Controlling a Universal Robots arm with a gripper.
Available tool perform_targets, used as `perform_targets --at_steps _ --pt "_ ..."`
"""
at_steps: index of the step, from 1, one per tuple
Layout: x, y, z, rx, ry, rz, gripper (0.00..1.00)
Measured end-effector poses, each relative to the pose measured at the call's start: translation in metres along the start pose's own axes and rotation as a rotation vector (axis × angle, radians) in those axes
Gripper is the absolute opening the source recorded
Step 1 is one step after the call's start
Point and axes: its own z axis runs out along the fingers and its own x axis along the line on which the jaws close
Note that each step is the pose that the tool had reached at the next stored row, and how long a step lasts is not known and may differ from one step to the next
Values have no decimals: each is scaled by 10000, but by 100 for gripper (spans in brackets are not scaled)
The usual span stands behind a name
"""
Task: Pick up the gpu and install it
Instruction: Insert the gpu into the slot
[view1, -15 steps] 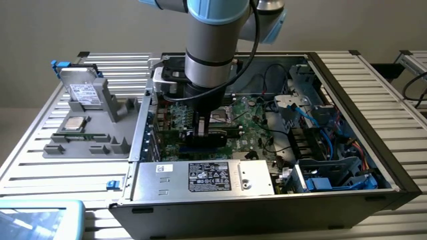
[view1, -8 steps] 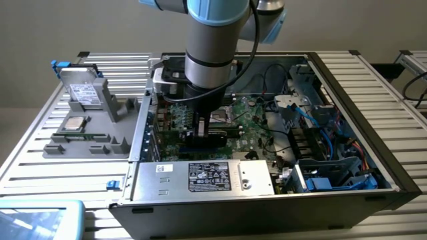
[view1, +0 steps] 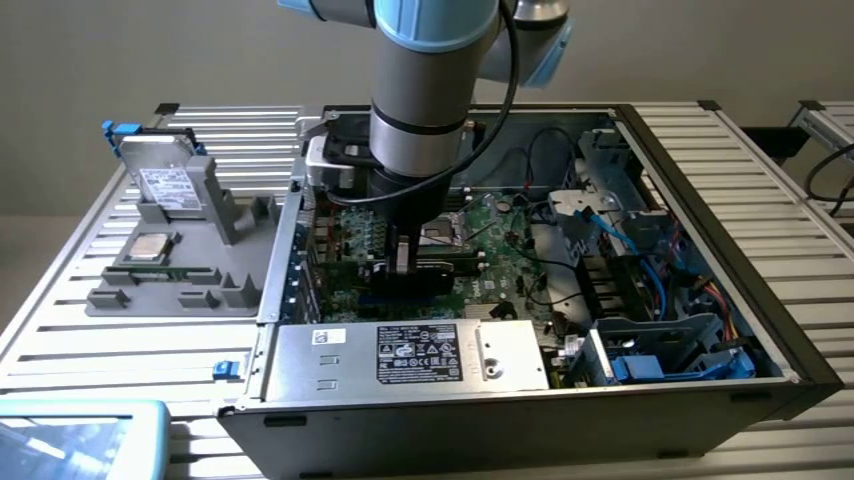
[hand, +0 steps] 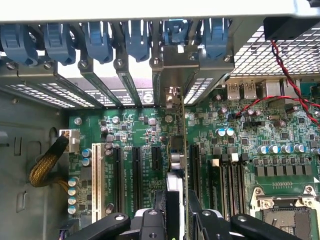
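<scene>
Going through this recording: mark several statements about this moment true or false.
1. The hand grips the gpu edge-on above the motherboard. True.
2. The hard drive lies inside the case. False: it rests on the grey holder, at the exterior view's left of the case.
3. The case is open, its boards and cables exposed. True.
4. The clips along the rear slots are red. False: they are blue.
</scene>
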Motion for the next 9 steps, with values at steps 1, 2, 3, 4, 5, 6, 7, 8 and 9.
perform_targets --at_steps 1,2,3,4,5,6,7,8,9 --pt "0 0 0 0 1 -5 28" --pt "0 0 0 -1 2 -13 28" --pt "0 0 0 0 3 -26 28" --pt "1 -2 1 -2 4 -43 28" --pt "2 -5 1 -2 4 -57 28" --pt "2 -5 1 -3 5 -64 28" --pt "2 -6 1 -3 6 -73 28" --pt "2 -7 0 -4 8 -84 28" --pt "2 -7 0 -4 9 -87 28"
